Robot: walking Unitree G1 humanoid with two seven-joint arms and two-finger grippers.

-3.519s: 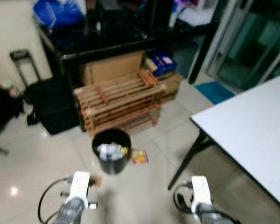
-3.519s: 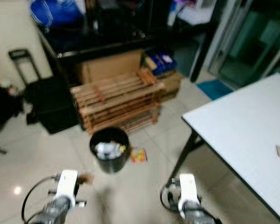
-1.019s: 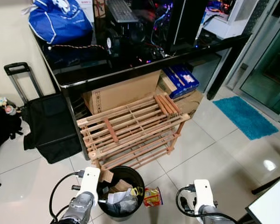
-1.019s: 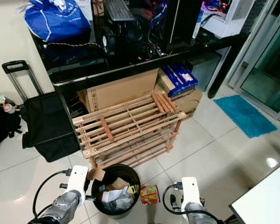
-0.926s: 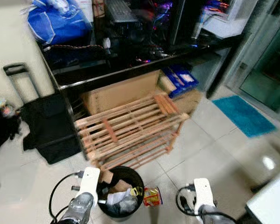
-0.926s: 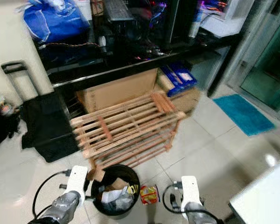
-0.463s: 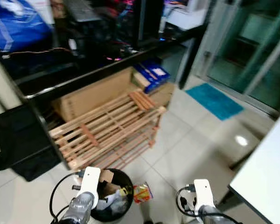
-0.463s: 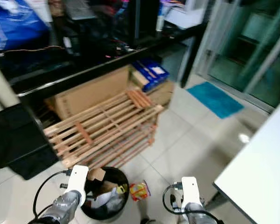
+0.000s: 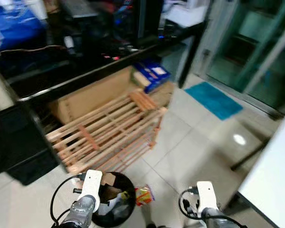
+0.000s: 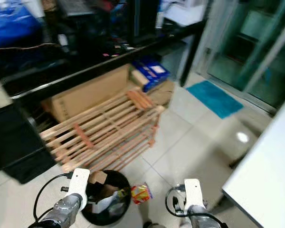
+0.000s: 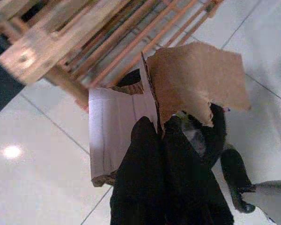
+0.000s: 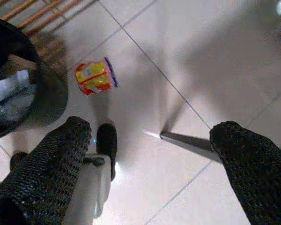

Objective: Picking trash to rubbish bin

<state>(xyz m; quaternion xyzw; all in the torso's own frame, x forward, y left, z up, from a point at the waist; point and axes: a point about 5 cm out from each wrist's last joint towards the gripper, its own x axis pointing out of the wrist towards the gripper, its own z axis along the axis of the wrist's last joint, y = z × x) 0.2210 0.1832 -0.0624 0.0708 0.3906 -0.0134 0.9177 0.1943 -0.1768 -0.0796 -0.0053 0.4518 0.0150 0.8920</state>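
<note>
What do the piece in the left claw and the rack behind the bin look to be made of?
The piece pinched in the left claw looks like brown cardboard: matte, with a torn, ragged edge. The rack looks like unfinished light wood: pale slats with visible grain.

I count 1 black bin (image 9: 115, 209), 1 snack packet (image 9: 143, 195) on floor, 1 wooden rack (image 9: 104, 133), 1 cardboard scrap (image 11: 196, 82), 2 grippers.

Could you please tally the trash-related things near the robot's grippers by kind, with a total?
Black rubbish bin: 1
Torn cardboard piece pinched in the left gripper: 1
Red and yellow packet on the floor tiles beside the bin, below the open right gripper: 1
Total: 3
</note>
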